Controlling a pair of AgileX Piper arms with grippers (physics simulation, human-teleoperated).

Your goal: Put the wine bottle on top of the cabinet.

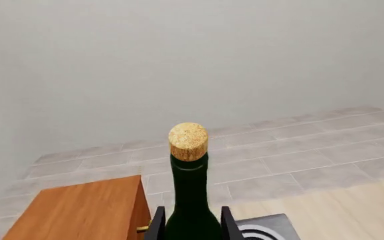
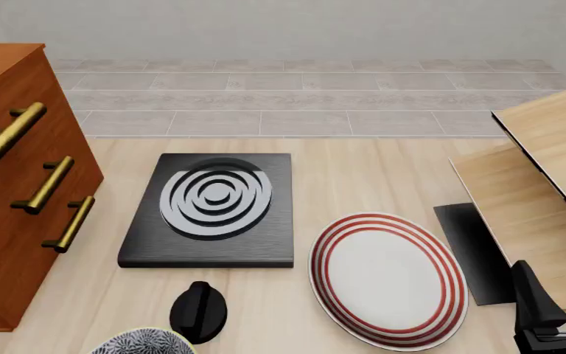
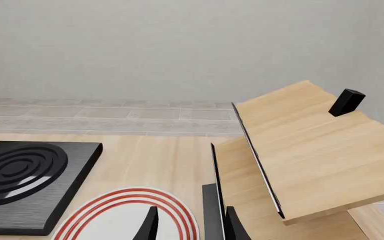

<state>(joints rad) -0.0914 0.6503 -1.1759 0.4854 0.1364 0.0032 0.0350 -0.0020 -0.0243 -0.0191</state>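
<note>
Bottle and cabinet top are the pair that matters. In the left wrist view the wine bottle stands upright between the two dark fingers of the left end effector, which press against its body on either side, so that end effector is closed on the glass. Its long axis runs straight up to the tan cork. The cabinet sits below the bottle and off to one side, its flat reddish top lower than the bottle's neck; whether the bottle's base has cleared that top I cannot tell, since the base is out of frame.

From the front, the cabinet fills the left edge with its brass handles facing the bench, and only a dark sliver at the far left edge hints at the bottle. I judge the left arm needs a sideways carry over the top, then a descent.

Far to the right, the right end effector hangs with fingers slightly apart, holding nothing, well away from the cabinet.
</note>
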